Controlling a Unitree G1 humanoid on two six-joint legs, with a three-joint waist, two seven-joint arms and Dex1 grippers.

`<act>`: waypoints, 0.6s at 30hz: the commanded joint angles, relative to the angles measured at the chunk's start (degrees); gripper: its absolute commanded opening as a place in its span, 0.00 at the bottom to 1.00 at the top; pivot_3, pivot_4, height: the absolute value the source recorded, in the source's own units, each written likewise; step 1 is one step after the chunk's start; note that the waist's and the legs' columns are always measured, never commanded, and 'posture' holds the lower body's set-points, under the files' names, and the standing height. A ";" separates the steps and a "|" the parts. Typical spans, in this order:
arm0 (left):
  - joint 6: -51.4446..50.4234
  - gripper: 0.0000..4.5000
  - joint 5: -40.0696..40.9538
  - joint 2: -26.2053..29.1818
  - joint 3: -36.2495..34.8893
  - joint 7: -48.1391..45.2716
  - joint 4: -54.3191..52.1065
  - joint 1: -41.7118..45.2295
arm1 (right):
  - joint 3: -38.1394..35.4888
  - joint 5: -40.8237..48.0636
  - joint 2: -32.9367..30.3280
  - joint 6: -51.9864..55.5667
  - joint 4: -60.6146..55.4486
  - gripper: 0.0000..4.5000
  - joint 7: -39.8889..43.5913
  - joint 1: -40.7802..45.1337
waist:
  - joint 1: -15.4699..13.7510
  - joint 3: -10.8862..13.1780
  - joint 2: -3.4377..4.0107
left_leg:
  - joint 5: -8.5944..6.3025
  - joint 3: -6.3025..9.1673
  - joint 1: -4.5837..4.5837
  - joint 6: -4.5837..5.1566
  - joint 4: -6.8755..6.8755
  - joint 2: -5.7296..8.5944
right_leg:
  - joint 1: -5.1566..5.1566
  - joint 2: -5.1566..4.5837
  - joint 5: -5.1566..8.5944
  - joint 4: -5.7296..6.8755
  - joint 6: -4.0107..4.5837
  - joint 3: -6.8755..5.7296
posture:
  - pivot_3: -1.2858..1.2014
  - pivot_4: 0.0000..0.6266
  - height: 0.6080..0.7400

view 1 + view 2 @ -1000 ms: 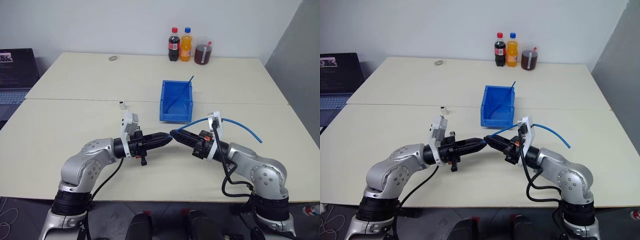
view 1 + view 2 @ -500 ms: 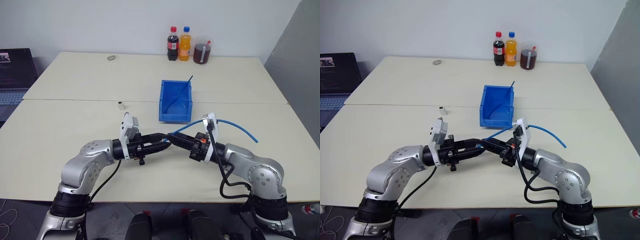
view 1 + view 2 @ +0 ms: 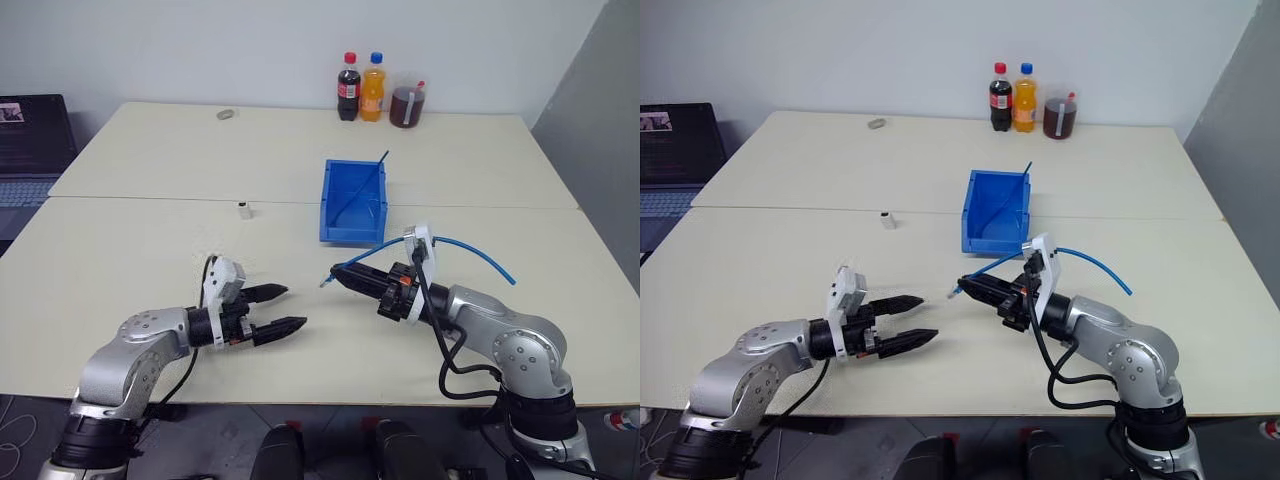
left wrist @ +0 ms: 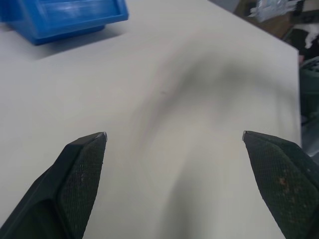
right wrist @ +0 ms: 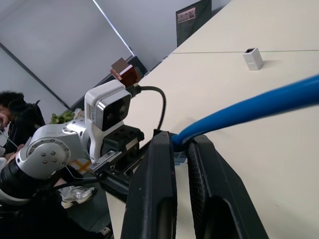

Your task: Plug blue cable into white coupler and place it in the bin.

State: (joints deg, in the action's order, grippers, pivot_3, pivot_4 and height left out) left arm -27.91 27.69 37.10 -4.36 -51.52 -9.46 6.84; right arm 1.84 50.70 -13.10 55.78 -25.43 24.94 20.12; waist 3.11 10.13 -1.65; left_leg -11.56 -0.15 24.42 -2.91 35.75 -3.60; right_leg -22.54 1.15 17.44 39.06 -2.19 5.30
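Over the near half of the worktop (image 3: 120, 250), both arms are low and pointing at each other with a clear gap between them. Left gripper (image 3: 278, 309) has its jaws spread wide, nothing between them; left wrist view has two black fingertips (image 4: 82, 164) far apart over bare worktop surface, with a corner of the bin at the frame edge.

Right gripper (image 3: 338, 275) has its jaws pressed together, pinching the blue cable (image 3: 470, 246) near its end. Right wrist view has the cord running out between the two fingers (image 5: 154, 194). A short stub of cable sticks out past the tips toward the left arm; plug detail too small to tell. Rest of the cable arcs up over the right wrist and trails off to the robot's right, end hanging above the worktop.

White coupler (image 3: 243, 209) stands alone on the worktop, left of the bin (image 3: 352, 232), well apart from both grippers and not on the cable. Bin sits mid-worktop beyond the right gripper, a thin dark rod (image 3: 366, 181) leaning inside it.

Far edge: cola bottle (image 3: 348, 88), orange bottle (image 3: 374, 88), jug of dark liquid (image 3: 405, 104). Small grey object (image 3: 226, 114) at far left. Laptop (image 3: 35, 140) off the left side.
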 commanded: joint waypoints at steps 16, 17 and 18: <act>-3.81 1.00 -17.39 -13.05 -5.31 39.86 25.30 25.37 | 1.07 -2.57 0.13 -4.64 2.72 0.01 1.71 2.15 | -0.84 -0.01 -0.11 | 0.00 0.13 0.30 0.00 0.21 0.04 | -0.13 0.08 -0.11 0.03 -0.15 -0.19 | 0.52 0.24 1.00; -3.52 1.00 -17.46 -13.15 -5.34 40.19 27.16 26.66 | 1.09 -2.54 0.15 -4.66 2.70 0.01 1.65 2.17 | -0.98 -0.01 -0.12 | 0.00 0.12 0.31 -0.01 0.22 0.05 | -0.14 0.07 -0.13 0.02 -0.16 -0.19 | 0.52 0.24 1.00; -3.10 1.00 -17.54 -13.23 -5.36 40.46 28.70 27.70 | 1.10 -2.50 0.13 -4.67 2.68 0.01 1.60 2.18 | -0.97 -0.01 -0.12 | 0.00 0.11 0.32 0.00 0.22 0.06 | -0.14 0.07 -0.18 0.01 -0.10 -0.19 | 0.52 0.24 1.00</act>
State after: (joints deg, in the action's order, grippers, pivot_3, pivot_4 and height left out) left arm -32.14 10.85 23.72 -8.32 -12.13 17.44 32.59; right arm 3.48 48.24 -13.00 52.18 -21.63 26.13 21.47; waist 2.14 10.12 -1.77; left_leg -11.55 -0.05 24.74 -2.92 35.98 -3.55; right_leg -22.69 1.23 17.17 39.07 -2.13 5.12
